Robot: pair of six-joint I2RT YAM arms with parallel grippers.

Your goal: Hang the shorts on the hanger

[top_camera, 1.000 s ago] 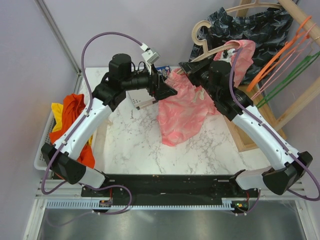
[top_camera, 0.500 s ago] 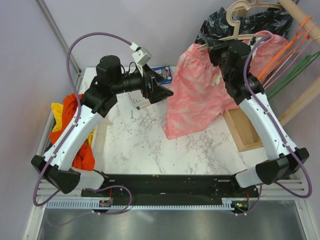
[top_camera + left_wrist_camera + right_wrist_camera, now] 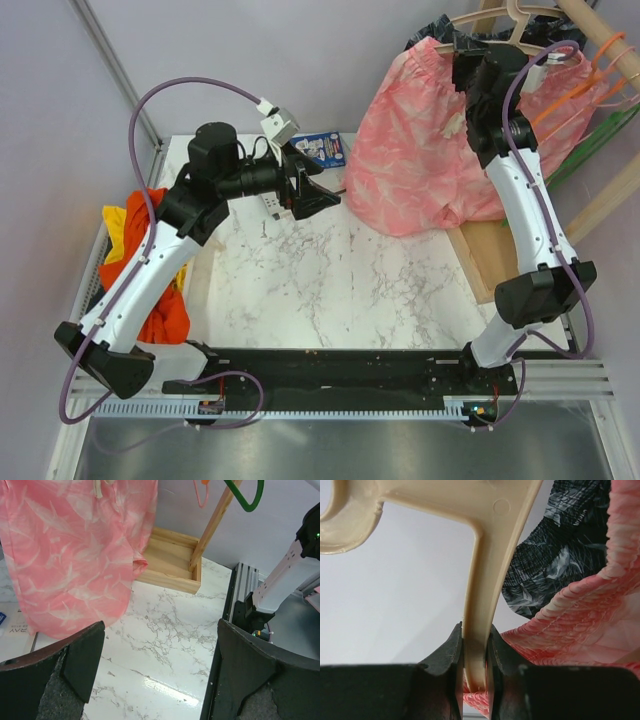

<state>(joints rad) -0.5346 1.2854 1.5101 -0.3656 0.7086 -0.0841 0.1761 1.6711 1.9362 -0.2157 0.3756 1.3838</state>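
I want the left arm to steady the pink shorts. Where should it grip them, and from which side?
Probably the loose bottom hem, approached from the left. The shorts hang free from the hanger, which the right gripper clamps, and this hem faces the open left gripper.

Bright, even light from above fills the top view; shadows on the table [image 3: 330, 290] are faint and soft-edged. In the left wrist view a white glare streak lies on the table near the lens, and the left gripper [image 3: 159, 675] is dark and out of focus. In the right wrist view the hanger [image 3: 482, 605] is fairly sharp, the right gripper [image 3: 475, 640] underexposed, the wall [image 3: 395, 590] pale and flat
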